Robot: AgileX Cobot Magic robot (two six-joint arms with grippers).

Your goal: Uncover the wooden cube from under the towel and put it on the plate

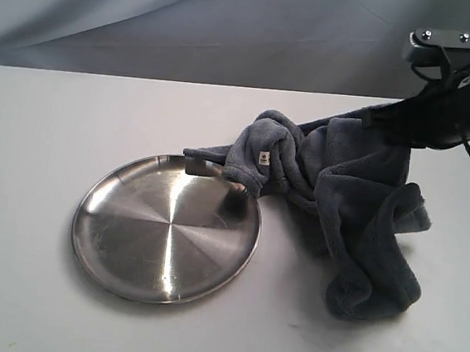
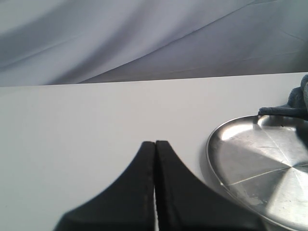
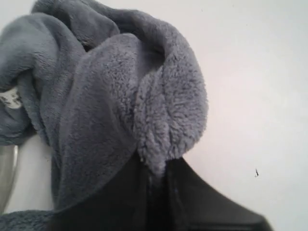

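The grey-blue towel lies bunched in folds on the white table, right of the plate, with one corner over the plate's far rim. Its white tag faces the camera. My right gripper is shut on a raised fold of the towel; in the exterior view only its dark arm shows, reaching into the cloth. The shiny steel plate holds nothing but the towel's corner. The wooden cube is hidden. My left gripper hangs shut and empty over bare table beside the plate.
A draped grey-blue backdrop closes off the table's far edge. White tabletop stretches left of and in front of the plate.
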